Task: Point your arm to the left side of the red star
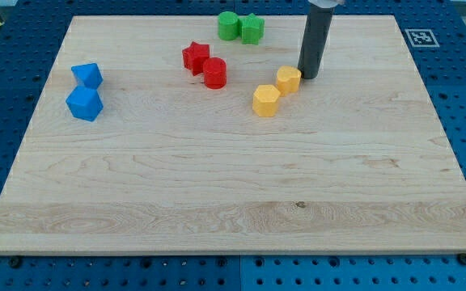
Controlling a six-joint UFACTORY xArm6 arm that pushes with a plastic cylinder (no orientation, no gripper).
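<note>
1. The red star is a small solid block that sits flat on the wooden board. I judge it light and stiff, so it will slide easily on the smooth wood at the slightest touch, and it is not fragile.

2. There is no place to take hold of it, because the arm has no pincer at all. It ends in a straight dark rod, so there is nothing to be wide, narrow or holding. The rod can only push or point. For this task I think the star should not be touched; the points of the star would make it turn if one is pushed off centre.

3. The red star lies in the upper part of the board, a little to the view's left of the middle. A red cylinder stands just beside it, at its lower right, and the two seem to touch.

4. My tip rests on the board just to the right of the upper yellow block, very near or touching it. A second yellow block lies below and to the left of the first.

5. The star is well apart from my tip, toward the view's left and slightly higher. The red cylinder and the yellow blocks lie between them.

6. The green blocks are near the top edge and the two blue blocks are far at the view's left, so the board to the left of the star is free.
</note>
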